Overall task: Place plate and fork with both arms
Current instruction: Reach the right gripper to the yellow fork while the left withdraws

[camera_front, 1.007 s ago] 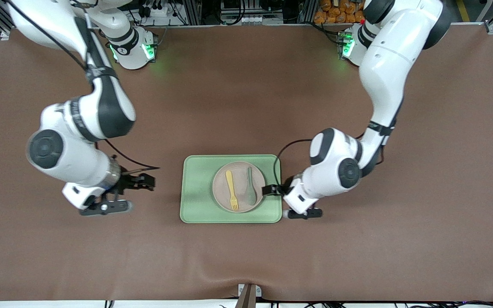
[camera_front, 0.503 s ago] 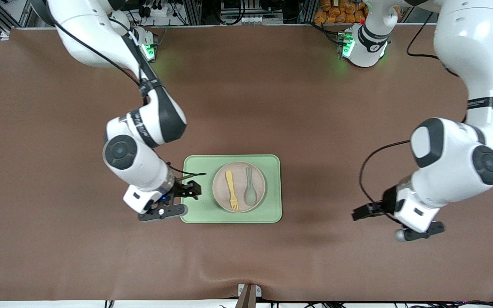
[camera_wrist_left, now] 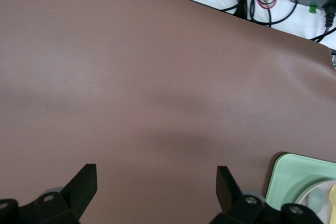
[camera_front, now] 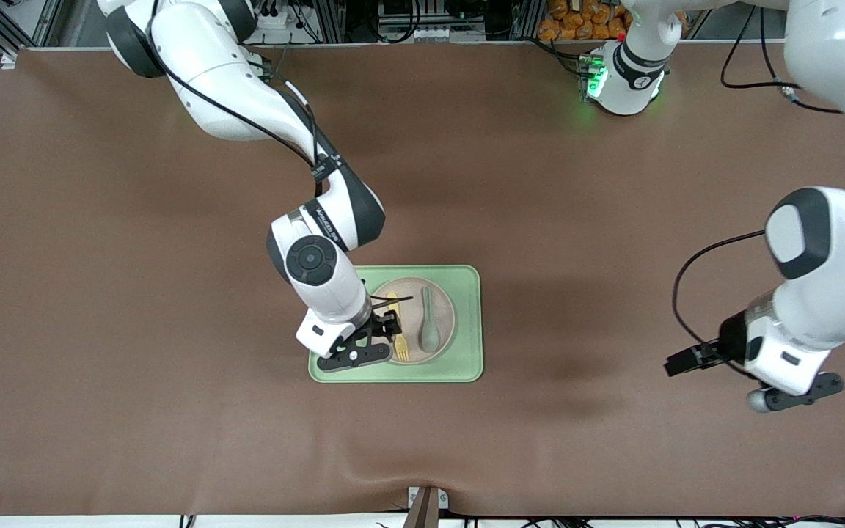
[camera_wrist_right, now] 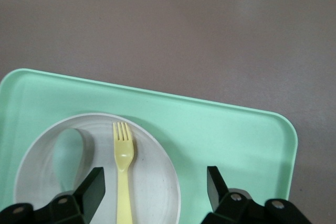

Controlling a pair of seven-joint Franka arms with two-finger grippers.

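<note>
Front view shows the right arm now reaching over the green tray (camera_front: 399, 370), where half a second ago its pincer hung just off the tray's edge toward the right arm's end of the surface (camera_front: 100, 257). The right pincer (camera_front: 386, 331) is still coming down over the fork (camera_front: 399, 345), above the handle part of it, with the tines showing nearer the camera. In the right wrist view the fingers (camera_wrist_right: 94, 184) stand apart on either side of the fork's (camera_wrist_right: 124, 174) handle, fairly wide but seemingly starting to narrow; nothing is gripped yet.

The plate (camera_front: 446, 319) lies in the middle of the tray, and the tray lies at the middle of the surface, somewhat toward its camera-side edge. Fork and grey-green spoon (camera_front: 430, 323) lie side by side on the plate, the fork toward the right arm's end.

Meanwhile the left arm has swung away: a second ago its pincer was at the tray's edge beside the plate, and now the left pincer (camera_front: 690, 359) hangs over bare surface well toward the left arm's end. Its fingers (camera_wrist_left: 84, 182) are spread wide and hold nothing. It is still moving away.

So the work has passed to the right arm, and the fork looks like the first item to be lifted. Closing squarely on the thin handle, without nudging the spoon, is what the next move needs.
</note>
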